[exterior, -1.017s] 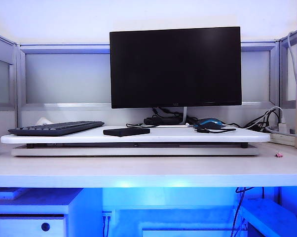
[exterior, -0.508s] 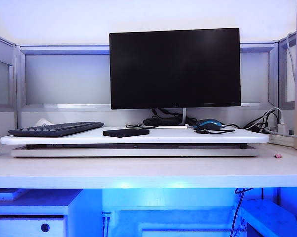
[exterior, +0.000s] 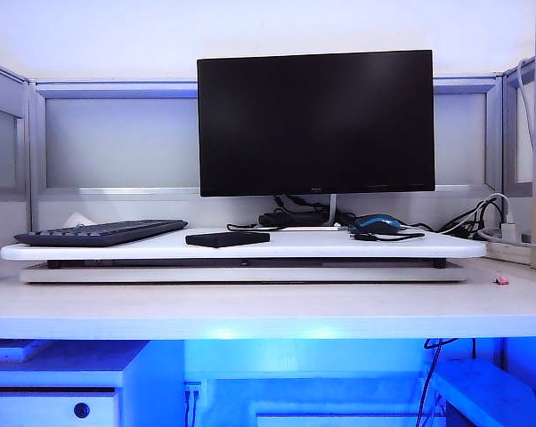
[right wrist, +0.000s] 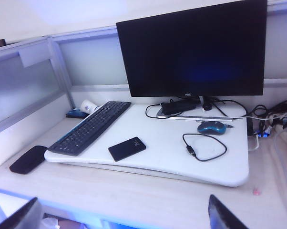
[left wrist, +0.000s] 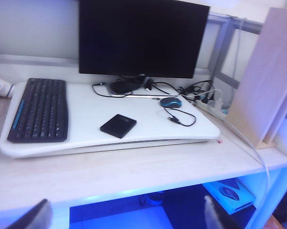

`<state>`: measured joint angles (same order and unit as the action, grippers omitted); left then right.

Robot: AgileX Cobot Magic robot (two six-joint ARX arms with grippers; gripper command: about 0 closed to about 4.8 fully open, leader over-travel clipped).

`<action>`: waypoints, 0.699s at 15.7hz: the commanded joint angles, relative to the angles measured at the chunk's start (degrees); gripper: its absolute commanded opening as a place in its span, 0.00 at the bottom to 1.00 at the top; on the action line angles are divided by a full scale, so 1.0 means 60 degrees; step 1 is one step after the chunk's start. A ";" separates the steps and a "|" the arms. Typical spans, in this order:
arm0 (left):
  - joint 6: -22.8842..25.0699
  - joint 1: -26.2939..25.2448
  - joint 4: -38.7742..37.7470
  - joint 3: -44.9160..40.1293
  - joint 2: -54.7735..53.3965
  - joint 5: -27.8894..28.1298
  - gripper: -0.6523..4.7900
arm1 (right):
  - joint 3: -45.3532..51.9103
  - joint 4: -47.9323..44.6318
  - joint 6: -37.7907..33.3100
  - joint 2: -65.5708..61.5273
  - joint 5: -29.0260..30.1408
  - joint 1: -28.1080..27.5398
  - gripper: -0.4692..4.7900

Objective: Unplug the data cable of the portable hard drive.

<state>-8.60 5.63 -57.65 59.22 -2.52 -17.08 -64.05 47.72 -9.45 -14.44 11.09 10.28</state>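
White table [exterior: 250,307], raised tray [right wrist: 220,169]: hard drive [right wrist: 127,148] and data cable [right wrist: 204,148] apart.
Left gripper [left wrist: 124,217] and right gripper [right wrist: 122,214] back near table edge, fingers [right wrist: 224,214] spread, holding nothing.

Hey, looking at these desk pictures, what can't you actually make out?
- Exterior view: portable hard drive shows edge-on; its port is hidden.
- Both wrist views: the data cable lies loose, too small to read its plug.
- Left gripper and right gripper: fingers cut off by the frame edge.

The portable hard drive [exterior: 227,238] lies flat between keyboard [exterior: 101,232] and mouse [exterior: 377,223], below the monitor [exterior: 315,122].
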 commanded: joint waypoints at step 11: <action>-0.0200 -0.0062 0.3421 -0.4513 0.0375 0.0124 0.88 | 0.5574 -0.3497 -0.0743 0.2379 -0.0197 0.0000 1.00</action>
<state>-8.93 5.32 -40.84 33.41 -0.25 -16.40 -31.64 30.57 -13.87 -0.38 10.24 10.28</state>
